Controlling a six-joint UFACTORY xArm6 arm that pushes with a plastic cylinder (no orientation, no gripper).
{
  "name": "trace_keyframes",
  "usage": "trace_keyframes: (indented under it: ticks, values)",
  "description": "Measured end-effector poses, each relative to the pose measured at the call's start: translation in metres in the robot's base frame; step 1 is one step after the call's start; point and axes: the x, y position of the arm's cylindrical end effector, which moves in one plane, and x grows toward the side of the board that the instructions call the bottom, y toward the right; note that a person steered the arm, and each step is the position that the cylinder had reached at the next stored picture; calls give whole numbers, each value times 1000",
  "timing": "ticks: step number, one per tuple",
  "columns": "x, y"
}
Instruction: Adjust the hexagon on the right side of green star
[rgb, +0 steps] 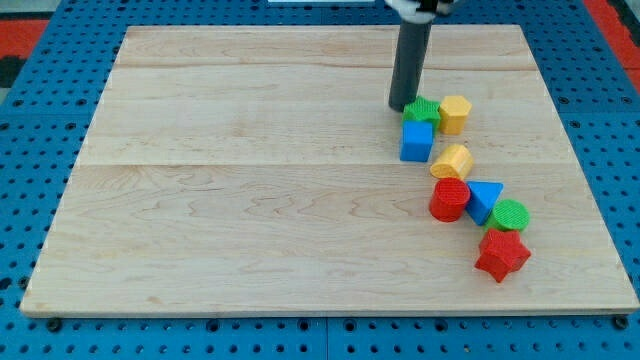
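My tip (400, 107) has no jaws, only a bare dark rod. It rests against the green star (423, 110) near the wooden board's (250, 200) top right. The yellow hexagon (455, 114) touches the star's right side. A blue cube (417, 141) sits just below. Blue pegboard (40, 120) surrounds everything.

My dark rod's upper part runs off the view's top edge. Just right of my tip (400, 108), the green ridged plastic star (423, 109) is partly hidden behind the blue plastic cube (417, 141).
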Motion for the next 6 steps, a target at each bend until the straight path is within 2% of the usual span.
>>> trace_keyframes:
  ticks: [1, 2, 3, 4, 5, 6]
  values:
    - [27, -3]
    - [-16, -20]
    - [-44, 6]
    - [-43, 72]
    - [-15, 71]
    - [5, 11]
